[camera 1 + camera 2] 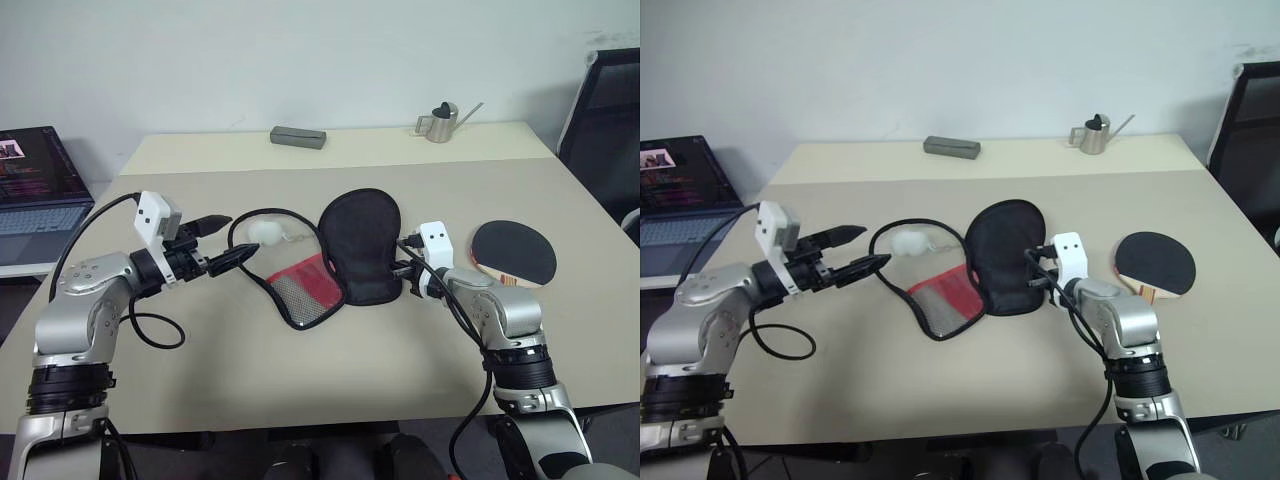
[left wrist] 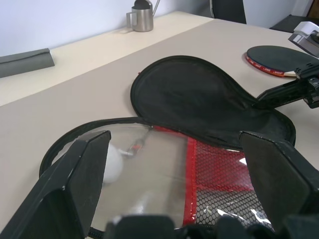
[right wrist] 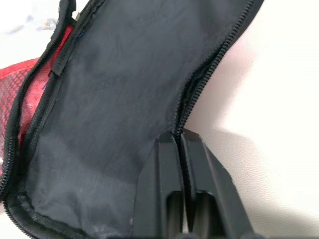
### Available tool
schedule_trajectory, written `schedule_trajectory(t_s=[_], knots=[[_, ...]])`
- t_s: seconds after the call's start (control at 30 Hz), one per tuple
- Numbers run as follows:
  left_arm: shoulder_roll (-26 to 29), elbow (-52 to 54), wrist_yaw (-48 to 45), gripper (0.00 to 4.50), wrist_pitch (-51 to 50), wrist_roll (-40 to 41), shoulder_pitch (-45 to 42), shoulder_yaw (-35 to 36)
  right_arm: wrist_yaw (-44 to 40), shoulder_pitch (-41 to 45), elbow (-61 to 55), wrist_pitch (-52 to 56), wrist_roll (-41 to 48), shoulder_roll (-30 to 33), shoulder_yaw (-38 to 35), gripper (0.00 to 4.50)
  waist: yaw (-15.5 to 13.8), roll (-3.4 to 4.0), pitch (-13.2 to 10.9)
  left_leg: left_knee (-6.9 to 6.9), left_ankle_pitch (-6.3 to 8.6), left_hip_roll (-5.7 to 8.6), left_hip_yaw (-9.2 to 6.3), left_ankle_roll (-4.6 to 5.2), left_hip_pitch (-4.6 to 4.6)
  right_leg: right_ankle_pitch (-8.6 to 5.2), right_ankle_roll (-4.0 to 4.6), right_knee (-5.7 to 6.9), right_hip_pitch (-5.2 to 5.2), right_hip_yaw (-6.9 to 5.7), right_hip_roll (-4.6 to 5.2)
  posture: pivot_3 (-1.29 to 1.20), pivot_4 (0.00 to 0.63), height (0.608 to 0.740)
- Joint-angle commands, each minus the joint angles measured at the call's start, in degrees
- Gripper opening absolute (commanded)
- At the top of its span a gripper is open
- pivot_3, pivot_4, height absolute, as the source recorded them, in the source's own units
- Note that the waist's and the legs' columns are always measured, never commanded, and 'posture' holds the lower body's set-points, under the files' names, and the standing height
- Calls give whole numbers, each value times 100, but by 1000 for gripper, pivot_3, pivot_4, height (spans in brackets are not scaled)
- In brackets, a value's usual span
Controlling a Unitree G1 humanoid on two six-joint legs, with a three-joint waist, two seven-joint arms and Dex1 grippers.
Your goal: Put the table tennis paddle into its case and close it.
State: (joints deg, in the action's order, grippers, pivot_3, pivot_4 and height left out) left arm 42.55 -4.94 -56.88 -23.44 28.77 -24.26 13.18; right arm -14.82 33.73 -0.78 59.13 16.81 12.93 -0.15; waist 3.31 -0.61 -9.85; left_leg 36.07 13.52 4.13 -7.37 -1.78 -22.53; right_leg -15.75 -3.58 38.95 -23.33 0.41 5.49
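The case (image 1: 345, 250) lies unzipped and spread open at the middle of the beige counter (image 1: 300, 380), its black fabric flap folded out toward the right and its clear-and-red mesh half resting flat on the left. A small white ball (image 1: 268, 233) sits against the clear panel, inside the loop of the open zipper. The table tennis paddle (image 1: 513, 252) lies flat on the counter to the right of the case, apart from it, black rubber face up, its striped handle pointing toward the robot and partly hidden behind the right arm.

The right end effector (image 3: 179, 138) has its two black fingers pressed together on the zippered rim of the black flap, pinching the edge of the case at its right side. The left end effector (image 1: 228, 243) hangs level just left of the case, its fingers spread wide with nothing between them, tips pointing toward the clear panel.

At the far edge of the counter stand a small metal watering can (image 1: 440, 123) and a flat grey pouch (image 1: 297, 137). An open laptop (image 1: 35, 185) sits off to the left, and a black chair (image 1: 605, 120) stands at the right.
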Motion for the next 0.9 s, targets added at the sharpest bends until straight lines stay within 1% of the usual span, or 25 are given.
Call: schedule_trajectory(t_s=[0.03, 0.1, 0.23, 0.3, 0.37, 0.53, 0.63, 0.7, 0.8, 0.9], knots=[[46, 90, -8, 4500, 95, 7, -122, 60, 8, 174, -74, -146, -22, -26, -40, 1269, 0, 0, 0, 0, 0, 0, 0, 0, 0, 0, 0, 0, 0, 0, 0, 0, 150, 740], [42, 89, -11, 4500, 98, 5, -119, 55, 19, 184, -67, -139, -54, -4, -5, 1976, 0, 0, 0, 0, 0, 0, 0, 0, 0, 0, 0, 0, 0, -1, 0, 0, 150, 740], [33, 83, -16, 4500, 110, 0, -121, 45, 151, 198, -35, -318, -139, -35, -108, 1976, -1, 0, 0, 0, 0, 0, 0, 0, 0, 0, 0, 0, 0, 0, 0, 0, 150, 740], [19, 93, -13, 4500, 109, 7, -129, 38, 198, 254, -105, -457, -133, 22, -286, 1976, -2, 0, 0, 0, 0, 0, -1, 0, 0, 0, 0, 0, 0, -1, 0, 0, 150, 740], [-6, 127, -11, 4500, 95, 26, -134, 26, 190, 263, -353, -350, -46, 152, -508, 1976, -5, 0, 0, 0, 0, 0, 0, 0, 0, 0, 0, 0, 0, 0, 0, 0, 150, 740], [-68, 245, -38, 4500, 93, 43, -151, -67, 165, 34, -1080, 119, 131, 383, -776, 1976, -17, -2, -1, 0, 0, 0, -1, 0, -4, 0, 0, -3, 0, -2, 1, 0, 150, 740], [-186, 433, -111, 4500, 62, 64, -315, -293, 302, -232, -1745, 441, 152, 499, -1004, 1976, -37, -5, -3, 0, 0, -2, -4, 0, -5, 0, 0, -3, 1, -6, 0, 0, 150, 740], [-249, 465, -183, 4500, 81, 42, -460, -454, 438, -400, -2114, 659, 180, 458, -1212, 1976, -52, -7, -4, 1, 0, -1, -3, 0, -7, 0, 0, -3, 1, -6, 1, 0, 150, 740], [-368, 382, -317, 4500, 41, 82, -775, -641, 680, -733, -2690, 980, 114, 424, -1375, 2539, -69, -9, -5, 2, 0, 1, -3, 0, -8, 0, 0, -3, 1, -5, 2, 0, 150, 740], [-470, 286, -522, 4500, -33, 135, -1050, -822, 944, -1033, -3171, 1234, 6, 336, -1428, 3543, -62, -9, -5, 1, 0, 0, -3, 0, -7, -1, -1, -3, 1, -6, 1, 0, 150, 740]])
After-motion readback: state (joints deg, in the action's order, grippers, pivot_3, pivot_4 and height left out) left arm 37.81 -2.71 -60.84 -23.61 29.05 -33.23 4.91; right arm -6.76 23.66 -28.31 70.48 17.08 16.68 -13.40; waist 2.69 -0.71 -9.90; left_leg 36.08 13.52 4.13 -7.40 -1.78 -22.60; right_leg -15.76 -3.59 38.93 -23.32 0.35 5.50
